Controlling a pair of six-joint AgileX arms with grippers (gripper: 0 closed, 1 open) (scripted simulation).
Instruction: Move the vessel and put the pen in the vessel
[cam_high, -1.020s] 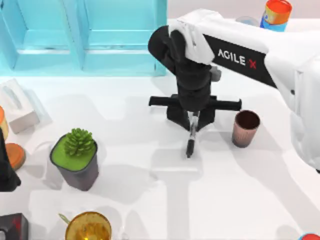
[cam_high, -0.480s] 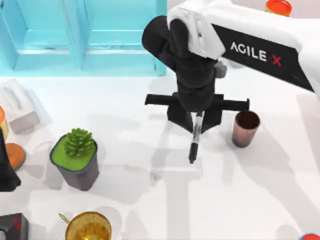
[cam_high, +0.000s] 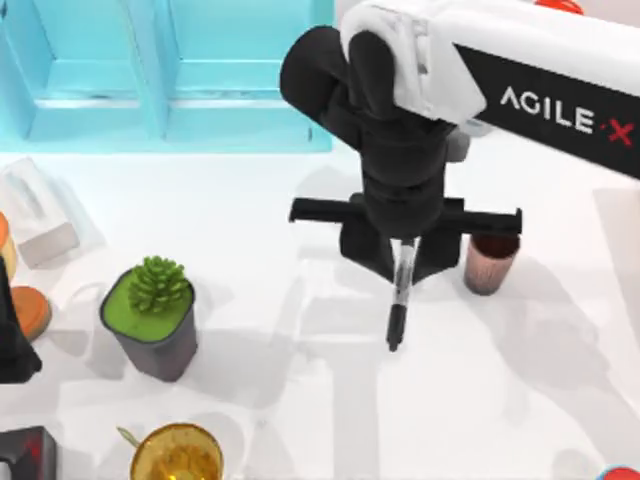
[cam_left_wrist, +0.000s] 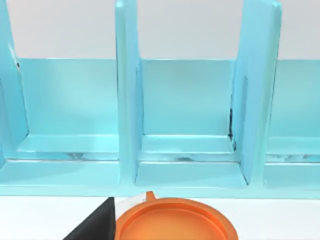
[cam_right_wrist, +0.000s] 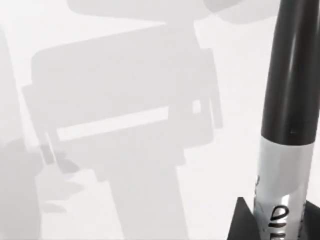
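My right gripper hangs over the middle of the table, shut on the pen, which points down out of it with its black end lowest. The right wrist view shows the pen close up, black end and white-grey printed barrel, above the white table. The copper-brown vessel stands upright just right of the gripper, its rim partly hidden under the gripper's black crossbar. My left arm is parked at the table's left edge.
A turquoise shelf unit runs along the back left. A dark pot with a green plant stands front left, a golden goblet at the front edge, a white box at the left. An orange lid lies near the shelf.
My right gripper has risen and shifted slightly right toward the vessel, carrying the pen, which now hangs clear of the table. The vessel has not moved.
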